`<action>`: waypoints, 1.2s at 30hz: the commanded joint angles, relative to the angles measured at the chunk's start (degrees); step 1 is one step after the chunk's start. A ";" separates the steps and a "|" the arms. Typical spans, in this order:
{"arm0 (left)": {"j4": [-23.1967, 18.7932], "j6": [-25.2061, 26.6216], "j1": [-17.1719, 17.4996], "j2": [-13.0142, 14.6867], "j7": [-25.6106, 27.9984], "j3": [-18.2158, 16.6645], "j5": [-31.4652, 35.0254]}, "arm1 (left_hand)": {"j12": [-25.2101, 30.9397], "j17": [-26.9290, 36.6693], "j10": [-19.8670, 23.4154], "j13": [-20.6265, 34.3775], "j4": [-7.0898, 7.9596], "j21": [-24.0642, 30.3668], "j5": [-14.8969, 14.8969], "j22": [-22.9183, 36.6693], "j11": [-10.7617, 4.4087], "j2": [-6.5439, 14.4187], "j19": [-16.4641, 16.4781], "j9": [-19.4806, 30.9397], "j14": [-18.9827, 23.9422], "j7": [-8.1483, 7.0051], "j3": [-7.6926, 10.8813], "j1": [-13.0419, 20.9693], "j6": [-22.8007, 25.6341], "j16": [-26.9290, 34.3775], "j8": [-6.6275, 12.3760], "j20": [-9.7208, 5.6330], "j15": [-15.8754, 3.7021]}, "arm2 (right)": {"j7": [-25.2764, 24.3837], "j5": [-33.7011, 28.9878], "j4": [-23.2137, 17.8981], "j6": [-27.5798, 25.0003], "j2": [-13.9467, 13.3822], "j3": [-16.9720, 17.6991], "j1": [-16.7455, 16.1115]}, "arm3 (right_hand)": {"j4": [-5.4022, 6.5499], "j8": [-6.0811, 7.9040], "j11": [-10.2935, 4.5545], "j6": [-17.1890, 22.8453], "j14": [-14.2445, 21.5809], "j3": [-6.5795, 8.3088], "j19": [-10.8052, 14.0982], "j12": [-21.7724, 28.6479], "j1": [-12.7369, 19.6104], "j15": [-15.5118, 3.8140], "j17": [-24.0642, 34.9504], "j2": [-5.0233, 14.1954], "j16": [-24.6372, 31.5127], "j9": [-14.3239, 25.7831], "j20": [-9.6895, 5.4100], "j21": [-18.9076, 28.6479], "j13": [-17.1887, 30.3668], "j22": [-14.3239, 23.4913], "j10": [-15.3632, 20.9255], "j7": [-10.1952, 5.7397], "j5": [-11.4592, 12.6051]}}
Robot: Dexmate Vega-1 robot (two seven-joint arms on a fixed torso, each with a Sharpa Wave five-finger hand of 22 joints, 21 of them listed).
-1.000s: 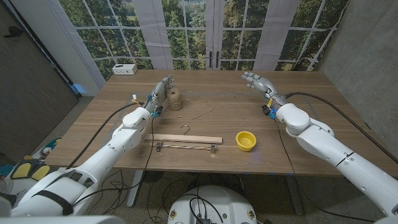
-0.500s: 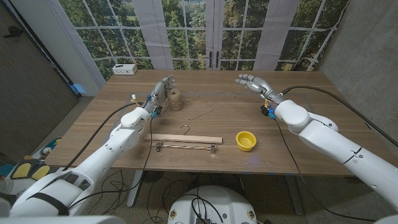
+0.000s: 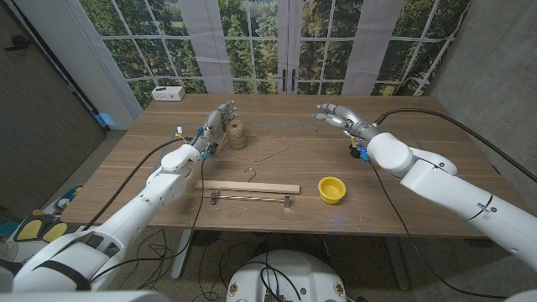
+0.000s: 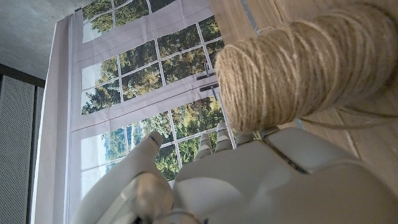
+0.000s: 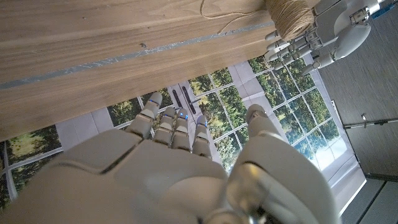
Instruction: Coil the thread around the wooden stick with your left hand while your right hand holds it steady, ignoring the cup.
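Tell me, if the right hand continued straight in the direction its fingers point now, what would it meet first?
Probably the twine spool, with the left hand just behind it. The right hand points across the table toward them; its height is unclear.

The surface (image 3: 419,151) is matt brown wood with visible grain. The spool of thread (image 3: 237,134) is rough, fibrous tan twine, its strands coarse in the left wrist view. The wooden stick (image 3: 252,187) is pale, smooth bare wood. The cup (image 3: 331,190) looks like glossy yellow plastic. The left hand (image 3: 216,124) and the right hand (image 3: 336,113) have smooth, pale grey plastic-looking shells with a slight sheen.
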 commanded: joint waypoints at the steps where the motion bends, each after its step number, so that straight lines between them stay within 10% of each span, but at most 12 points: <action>1: 1.19 -0.59 -0.90 -0.33 -1.80 0.13 -0.47 | 0.16 0.31 0.13 0.17 -0.05 -0.12 -0.11 0.07 0.45 -0.02 0.33 0.20 0.30 0.00 -0.13 -0.44 0.21 0.36 0.35 0.41 0.30 | 1.95 -5.10 -6.19 -7.19 -2.08 -2.90 1.52 | -0.32 0.18 -0.16 0.29 0.15 0.23 0.26 0.39 0.85 -0.41 0.18 -0.02 0.24 0.20 0.35 0.08 0.18 0.28 0.56 -0.10 -0.11; 36: 0.01 0.90 -0.69 0.01 -2.52 0.60 -0.72 | -0.03 0.40 0.32 0.27 -0.12 -0.44 -0.05 0.15 0.39 -0.18 0.24 0.22 0.29 -0.02 -0.39 -0.86 0.41 -0.10 0.16 0.42 0.42 | 25.55 -22.65 -9.04 -7.68 -4.55 -13.14 12.83 | 0.55 0.06 -0.36 1.30 2.33 -2.17 2.62 0.22 -1.69 -2.06 0.60 -2.74 0.86 0.27 0.43 0.76 0.26 0.32 1.92 -0.57 -0.19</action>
